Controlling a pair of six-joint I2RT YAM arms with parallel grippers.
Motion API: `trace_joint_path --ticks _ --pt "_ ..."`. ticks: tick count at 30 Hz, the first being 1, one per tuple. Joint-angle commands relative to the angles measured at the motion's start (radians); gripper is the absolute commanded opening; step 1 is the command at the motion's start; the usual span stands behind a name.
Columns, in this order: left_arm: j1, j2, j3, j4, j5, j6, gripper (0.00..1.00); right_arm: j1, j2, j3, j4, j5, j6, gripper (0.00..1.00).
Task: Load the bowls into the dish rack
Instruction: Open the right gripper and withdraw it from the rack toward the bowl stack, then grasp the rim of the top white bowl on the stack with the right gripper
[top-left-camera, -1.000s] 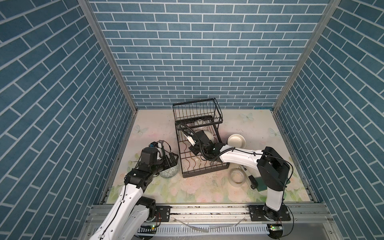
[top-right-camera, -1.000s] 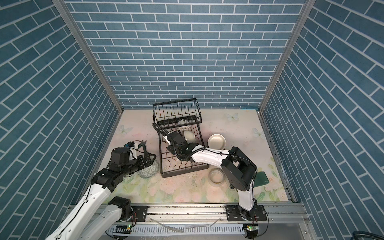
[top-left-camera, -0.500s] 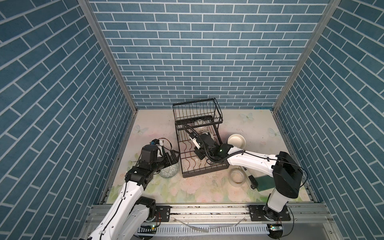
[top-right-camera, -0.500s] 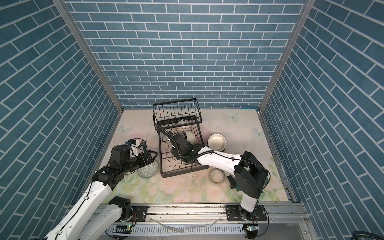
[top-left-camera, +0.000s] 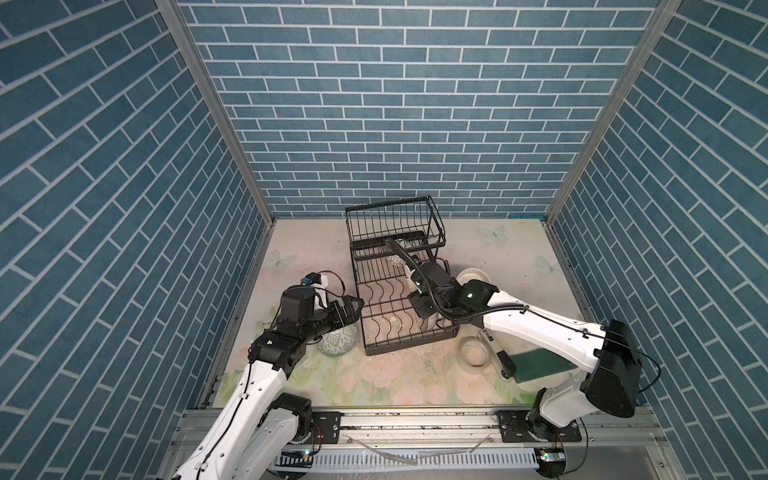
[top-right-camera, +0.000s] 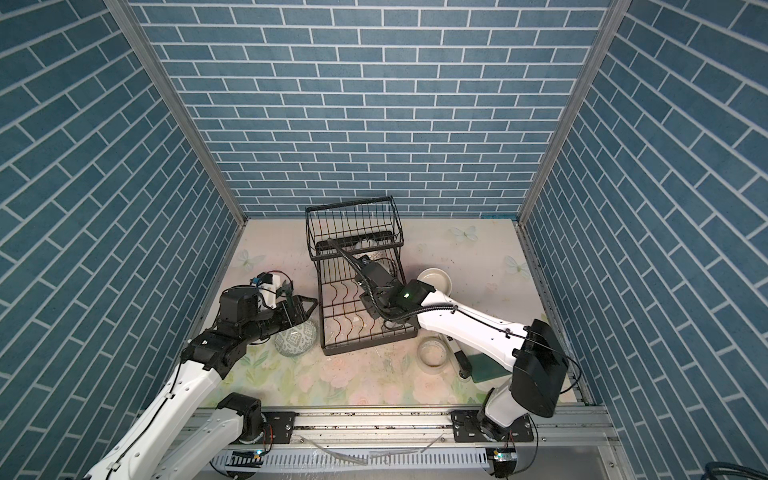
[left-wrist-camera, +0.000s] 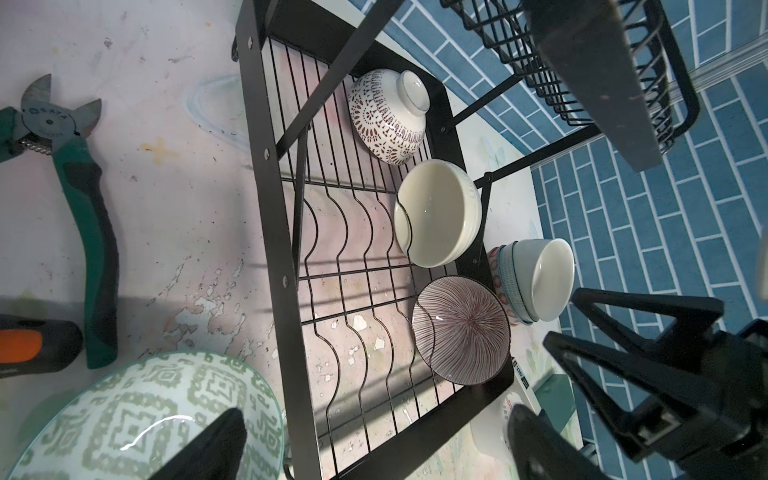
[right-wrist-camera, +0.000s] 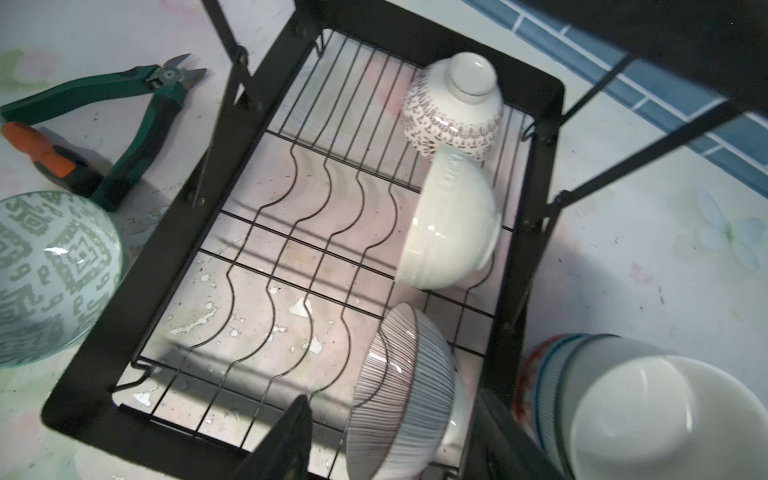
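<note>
**A:** What's on your left?

**B:** Your left gripper hangs empty with its fingers spread wide. It is just over the green-patterned bowl, which stands upright on the table beside the dish rack.

**A:** And inside the rack?

**B:** Three bowls stand along the right side of your lower tray: the brown-patterned bowl at the far end, then the cream bowl, then the striped bowl.

**A:** Your right?

**B:** Your right gripper has its jaws apart and empty, up clear of the striped bowl. The stack of bowls sits outside, just right of the rack.
</note>
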Motion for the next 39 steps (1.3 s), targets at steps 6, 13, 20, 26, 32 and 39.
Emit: trace_joint_path --ticks 6,13,20,26,32,39 --pt "-0.116 0.055 0.058 0.029 -0.065 0.008 1.0 -0.196 -0.215 -0.07 -0.139 0.037 0.173 0.69" --pt "-0.259 0.161 0.111 0.072 -0.149 0.006 1.0 -0.379 -0.239 -0.134 -0.174 -0.025 0.19 0.67" --pt "-0.351 0.255 0.143 0.112 -0.205 -0.002 1.0 -0.491 -0.163 -0.176 -0.142 -0.103 0.2 0.67" --pt "-0.371 0.297 0.137 0.134 -0.215 -0.011 1.0 -0.533 -0.12 -0.209 -0.083 -0.125 0.202 0.64" --pt "-0.37 0.3 0.121 0.13 -0.253 -0.013 1.0 -0.567 -0.083 -0.221 -0.031 -0.141 0.202 0.59" --pt "-0.369 0.278 0.104 0.12 -0.283 -0.018 1.0 -0.583 -0.039 -0.221 0.012 -0.145 0.206 0.5"
